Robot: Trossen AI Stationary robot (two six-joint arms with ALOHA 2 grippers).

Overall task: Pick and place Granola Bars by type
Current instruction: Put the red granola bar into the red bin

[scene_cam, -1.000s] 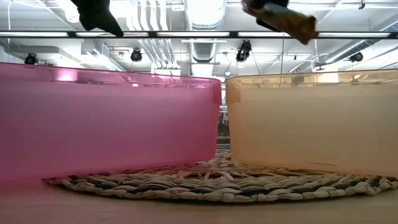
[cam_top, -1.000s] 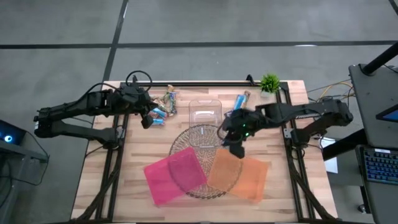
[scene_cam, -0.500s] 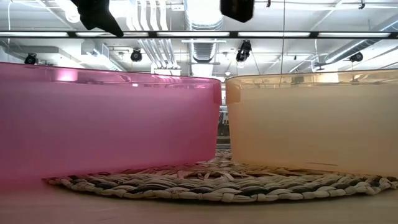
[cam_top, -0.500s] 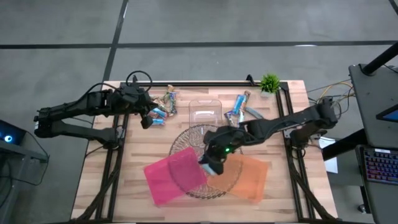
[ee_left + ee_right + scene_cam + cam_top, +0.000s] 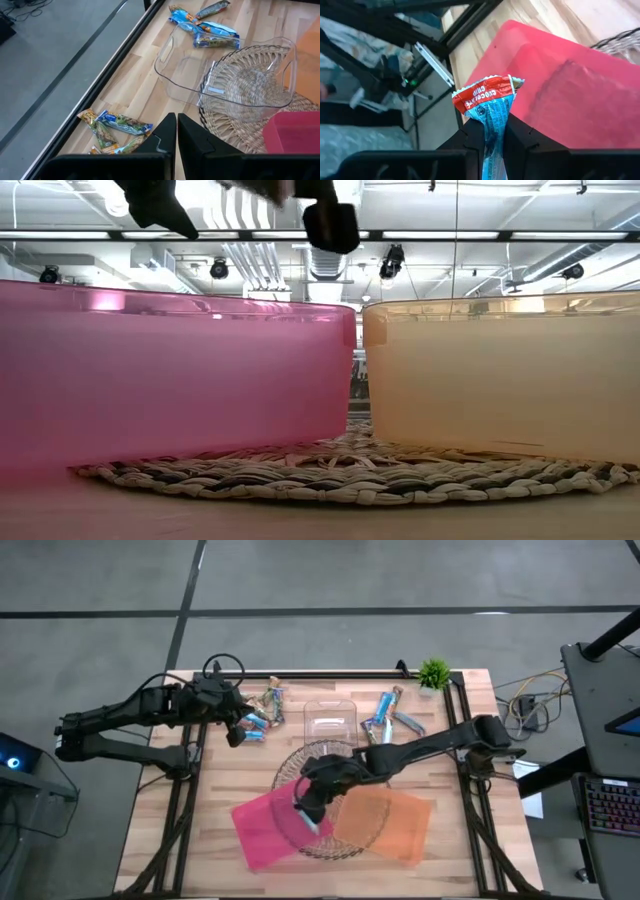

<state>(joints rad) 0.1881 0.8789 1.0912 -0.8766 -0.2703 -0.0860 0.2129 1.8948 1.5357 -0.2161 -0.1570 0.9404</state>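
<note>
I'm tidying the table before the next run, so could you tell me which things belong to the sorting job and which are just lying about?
Job:
held blue granola bar in right gripper
loose granola bars
pink bin
orange bin

Lying about:
clear plastic box
woven mat
small green plant

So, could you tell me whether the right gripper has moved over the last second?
Yes: the right gripper has carried its light blue wrapped bar from above the orange bin across to the pink bin.

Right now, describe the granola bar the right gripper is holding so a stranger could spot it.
Find the deep pink plastic bin on the round woven mat. Above its inner edge the right gripper is shut on a light blue wrapped bar with a red end. The other bars lie on the wood.
</note>
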